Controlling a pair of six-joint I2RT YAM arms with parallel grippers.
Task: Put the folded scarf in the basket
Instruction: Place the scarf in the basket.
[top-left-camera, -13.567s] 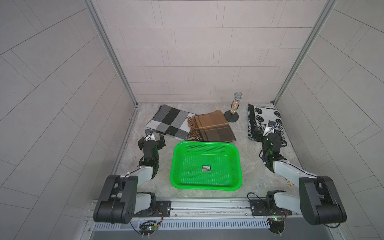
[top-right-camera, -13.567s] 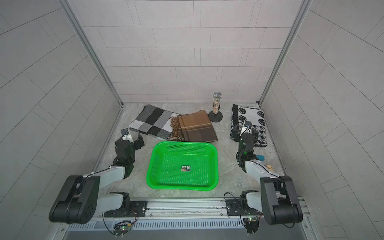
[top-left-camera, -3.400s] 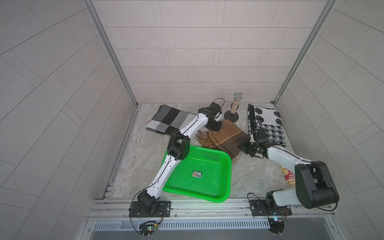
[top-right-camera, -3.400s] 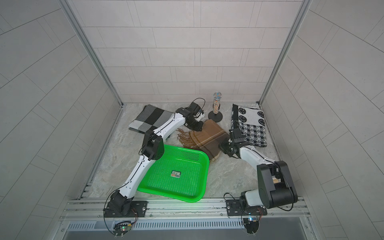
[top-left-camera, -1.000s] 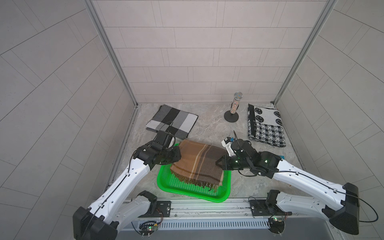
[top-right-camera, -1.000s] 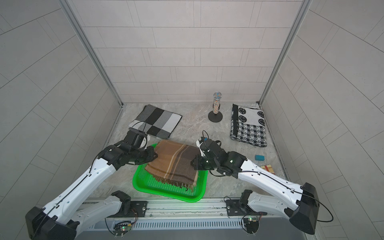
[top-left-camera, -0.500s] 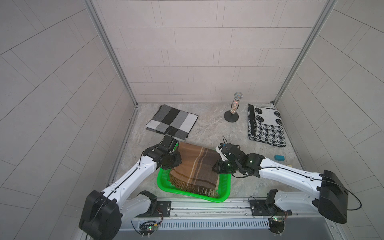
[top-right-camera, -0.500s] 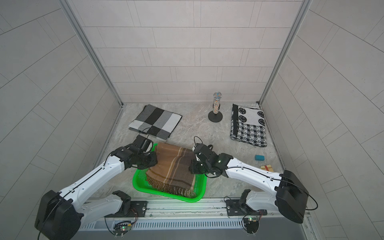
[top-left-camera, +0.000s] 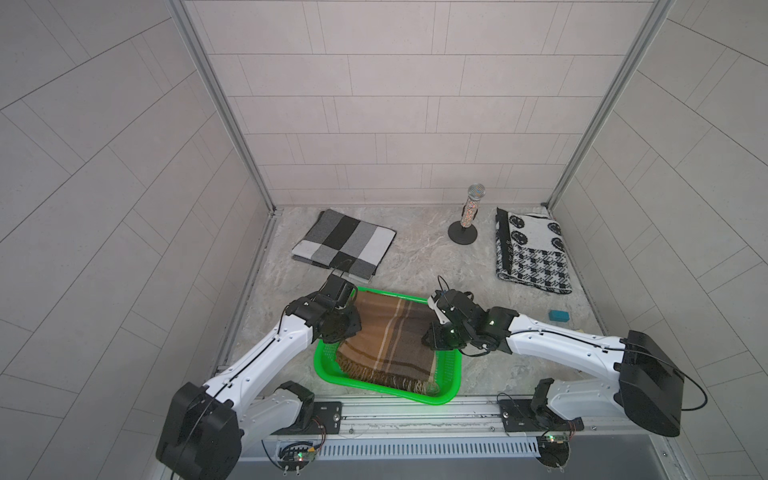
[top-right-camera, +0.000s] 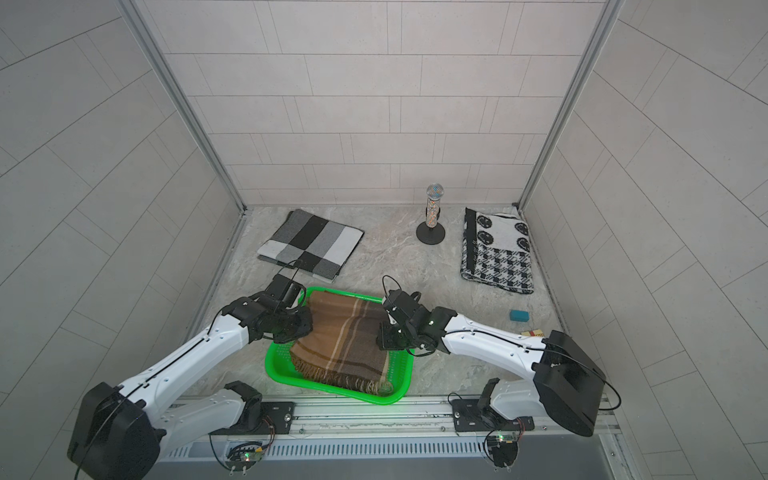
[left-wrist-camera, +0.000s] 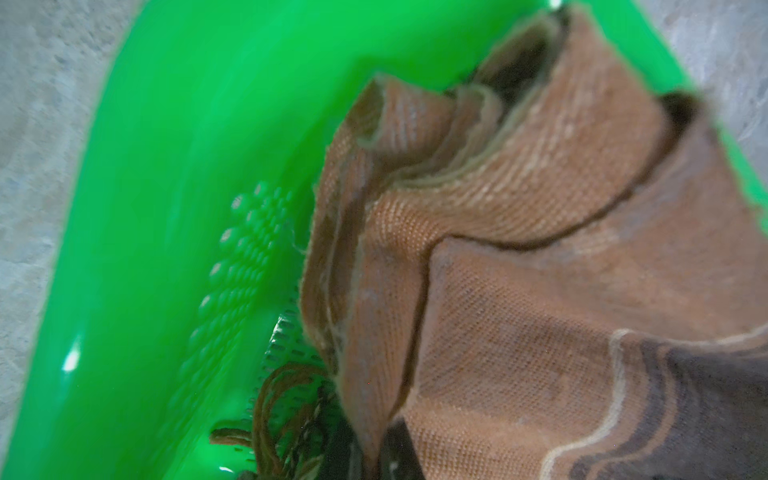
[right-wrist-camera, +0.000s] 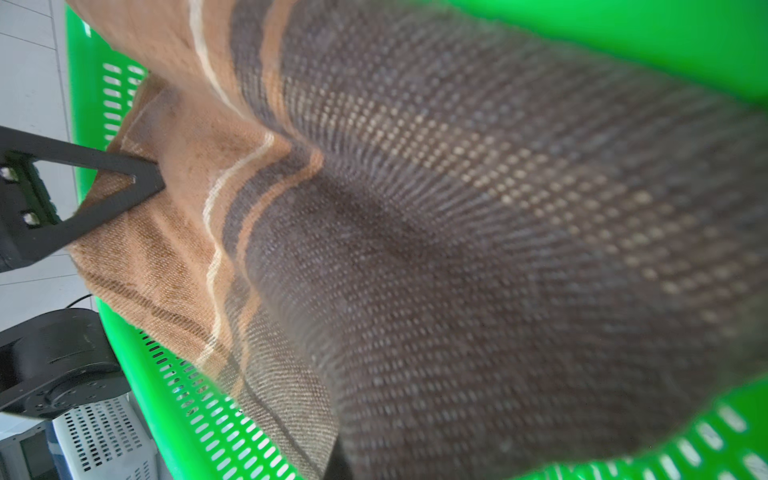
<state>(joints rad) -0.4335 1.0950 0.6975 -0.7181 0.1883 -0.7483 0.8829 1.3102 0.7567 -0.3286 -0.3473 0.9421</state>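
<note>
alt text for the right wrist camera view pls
A folded brown plaid scarf fills most of the frame, blurred up close, inside a bright green perforated basket. At its far edge the left gripper is closed on the cloth.

1. In a top view, the bright green perforated plastic basket sits at the middle of the near edge of the grey marbled table.
2. The brown plaid fringed fabric scarf lies in the basket. Its far edge lies just inside the far rim, and its fringe lies along the near rim.
3. The left gripper is closed on the scarf's left edge. The right gripper is closed on its right edge.
4. A folded grey, black and white checked cloth lies toward the far-left corner.
5. A glittery cylindrical microphone on a round black base stands upright near the far edge.
6. A folded black-and-white houndstooth cloth lies at the far-right corner.
7. A small teal rectangular block lies near the right edge.
</note>
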